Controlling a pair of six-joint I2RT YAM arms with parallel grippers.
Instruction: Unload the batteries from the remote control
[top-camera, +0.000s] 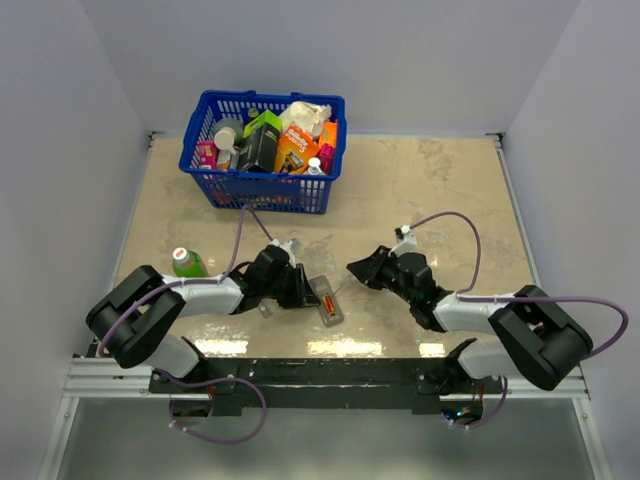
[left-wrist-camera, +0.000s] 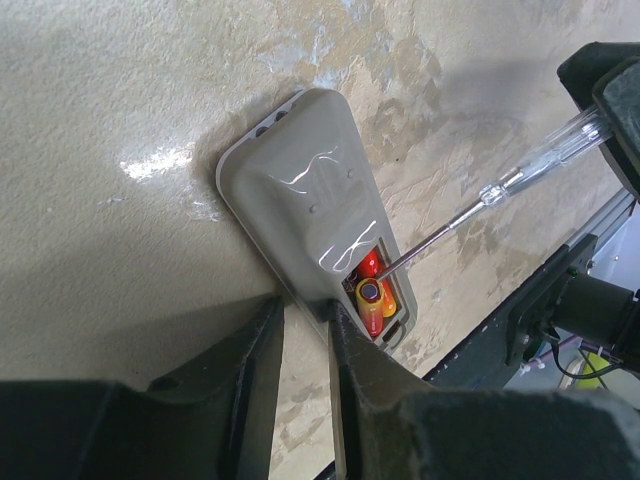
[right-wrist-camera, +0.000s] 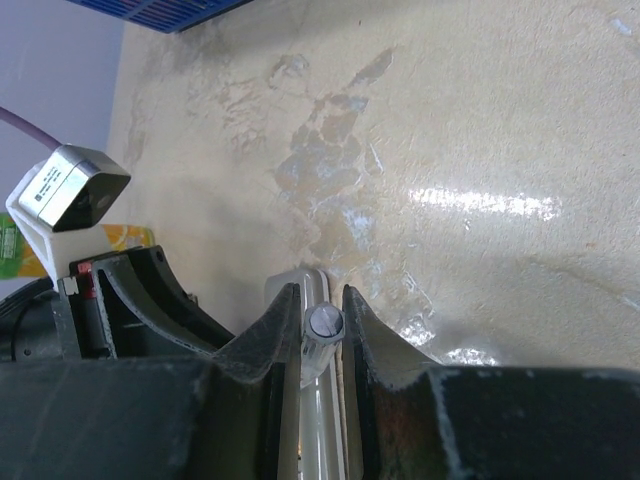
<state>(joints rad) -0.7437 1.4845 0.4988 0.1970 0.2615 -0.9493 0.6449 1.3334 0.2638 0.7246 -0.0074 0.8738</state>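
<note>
The slim grey plastic remote control (left-wrist-camera: 300, 190), back-up on the beige worktop (left-wrist-camera: 100, 100), is pinched at its left long side by the left pincer (left-wrist-camera: 305, 320). Its red-orange cylindrical batteries (left-wrist-camera: 372, 295) are met crosswise by a clear-handled screwdriver (left-wrist-camera: 470, 205) clenched in the right pincer (right-wrist-camera: 322, 310).

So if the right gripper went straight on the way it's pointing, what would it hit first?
Probably the remote control: the screwdriver clamped in the right gripper has its tip at the batteries in the open recess, so that line ends there. Depth is hard to judge.
</note>
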